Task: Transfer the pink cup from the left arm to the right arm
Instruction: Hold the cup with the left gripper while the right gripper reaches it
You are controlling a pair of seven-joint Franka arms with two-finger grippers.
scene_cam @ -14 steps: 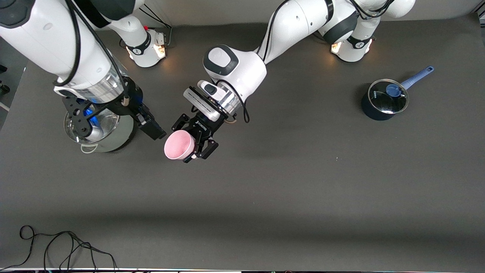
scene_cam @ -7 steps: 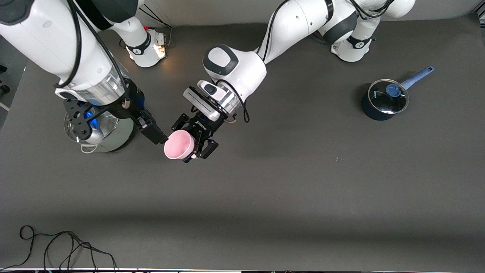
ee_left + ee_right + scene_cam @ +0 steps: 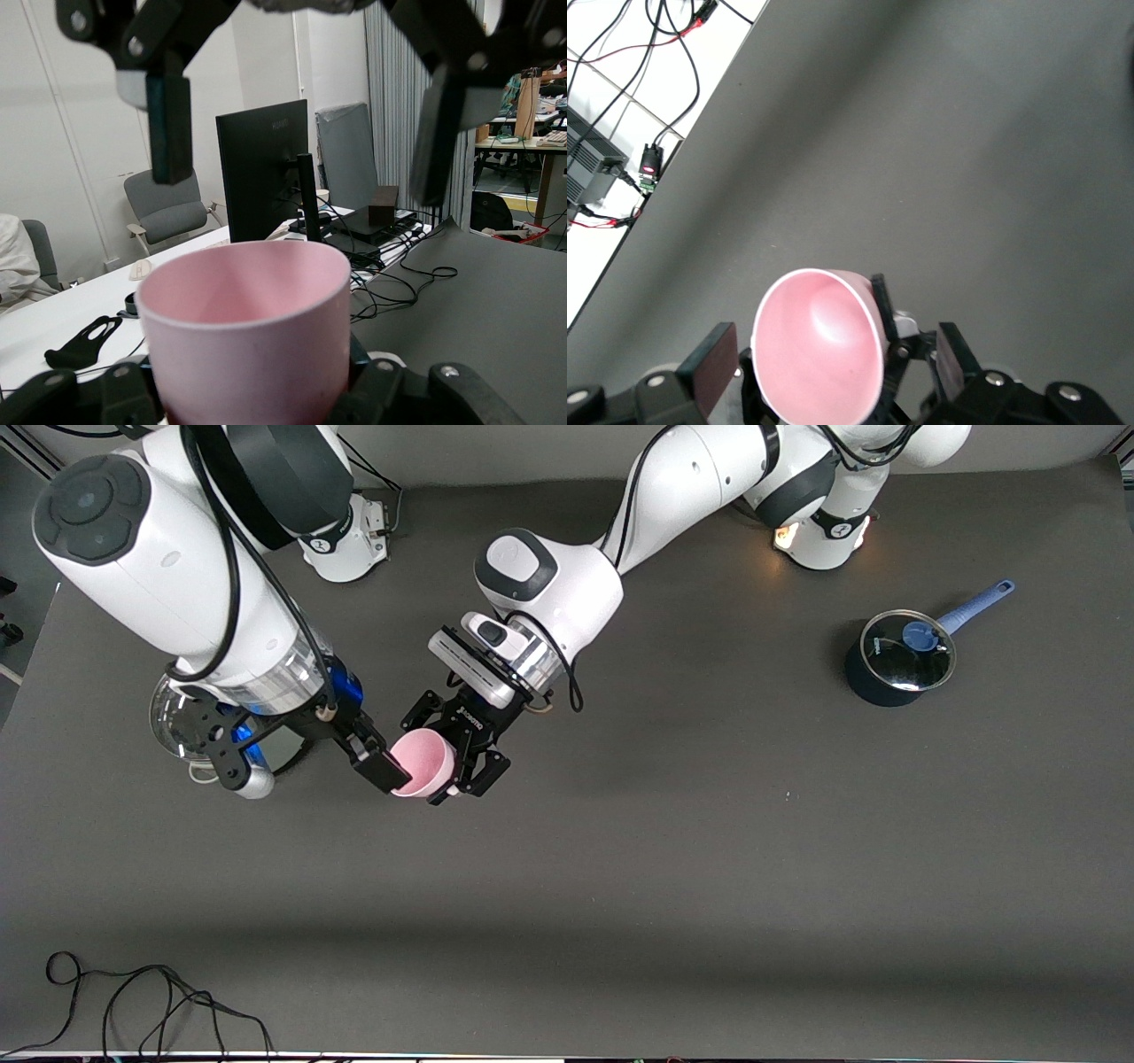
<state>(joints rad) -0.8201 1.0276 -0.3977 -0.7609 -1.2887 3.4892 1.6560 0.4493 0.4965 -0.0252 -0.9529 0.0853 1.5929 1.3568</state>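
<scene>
The pink cup [image 3: 423,763] is held in the air over the middle of the tabletop [image 3: 673,850], upright with its mouth turned up. It is gripped near its narrower base by the left tool [image 3: 454,766], whose fingers are closed tight against the cup's wall; in the left wrist view the cup [image 3: 246,341] fills the lower centre, clamped between the dark fingers [image 3: 71,398]. The right tool [image 3: 379,769] is spread wide at the cup's rim, and one dark finger overlaps the rim's edge in the front view. In the left wrist view its two fingers [image 3: 170,124] stand well apart above the cup's mouth, one to each side; whether they touch the cup cannot be told. In the right wrist view the cup's open mouth [image 3: 818,350] is seen between that tool's own fingers [image 3: 709,359].

A small white marking is printed on the left tool's body, too small to be read.

Under the right arm's wrist a cream-white pot [image 3: 177,726] stands on the tabletop. Toward the left arm's end a dark blue saucepan [image 3: 897,661] with a glass lid and a blue handle stands.
</scene>
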